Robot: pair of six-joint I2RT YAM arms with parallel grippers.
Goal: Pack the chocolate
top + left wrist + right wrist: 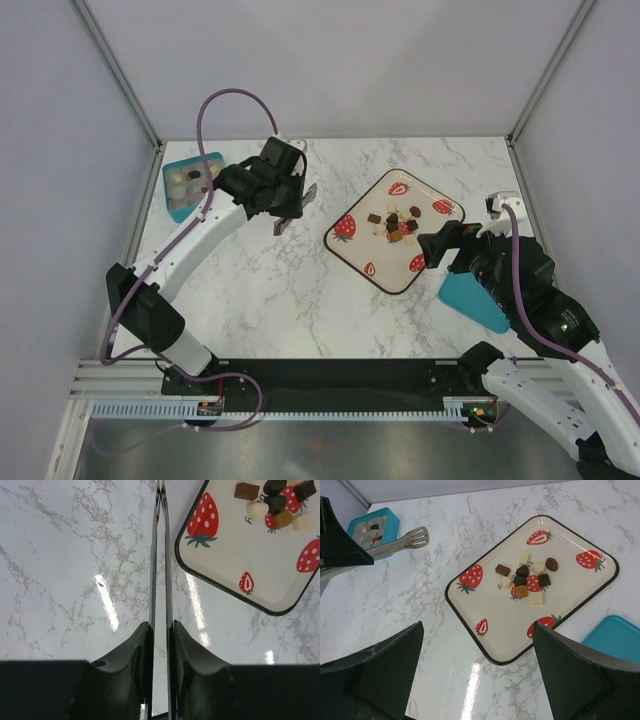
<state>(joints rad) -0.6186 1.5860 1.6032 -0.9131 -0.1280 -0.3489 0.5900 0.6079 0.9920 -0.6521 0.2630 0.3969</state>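
Observation:
Several small chocolates [400, 222], dark brown, mid brown and pale, lie clustered on a cream plate [395, 260] printed with red strawberries. They also show in the left wrist view [276, 505] and the right wrist view [525, 577]. My left gripper [285, 192] is shut on the metal tongs [298, 205], left of the plate over bare marble. In the left wrist view the tongs [161, 555] run straight ahead, blades together, nothing seen between them. My right gripper [476, 627] is wide open and empty, hovering off the plate's [510, 620] near edge.
A teal box [172, 208] holding a few chocolates stands at the back left, also seen in the right wrist view [394, 522]. A teal lid [475, 300] lies right of the plate under my right arm. White walls enclose the marble table.

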